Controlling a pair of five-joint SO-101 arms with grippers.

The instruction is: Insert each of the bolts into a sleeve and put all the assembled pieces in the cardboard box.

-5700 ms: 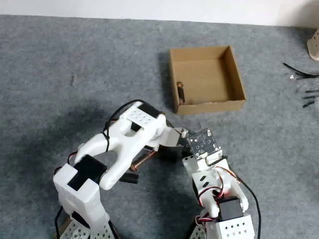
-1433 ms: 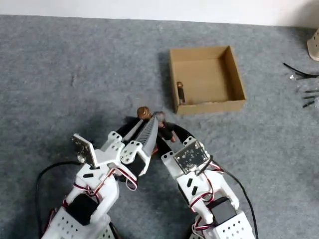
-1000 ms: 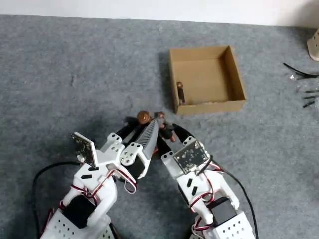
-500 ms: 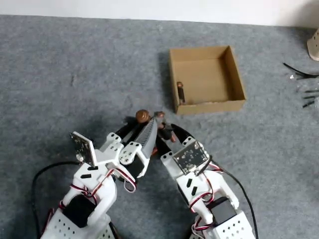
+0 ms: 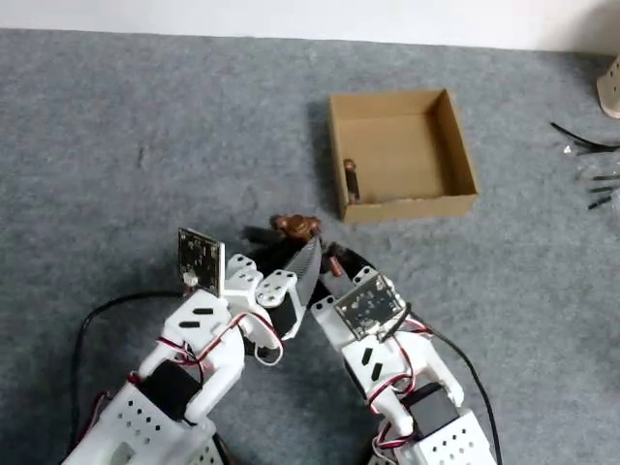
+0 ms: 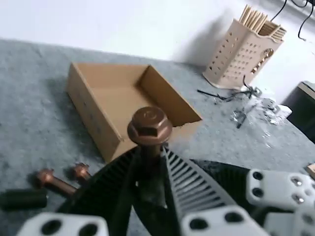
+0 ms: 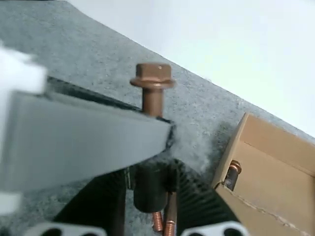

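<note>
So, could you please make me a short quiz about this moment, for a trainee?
1. True or false: the left gripper is shut on a bolt.
2. What does the right gripper hold? A) a black sleeve B) a second bolt C) nothing
3. Fill in: one assembled piece already leans inside the cardboard ____.
Key: 1 true; 2 A; 3 box.
</note>
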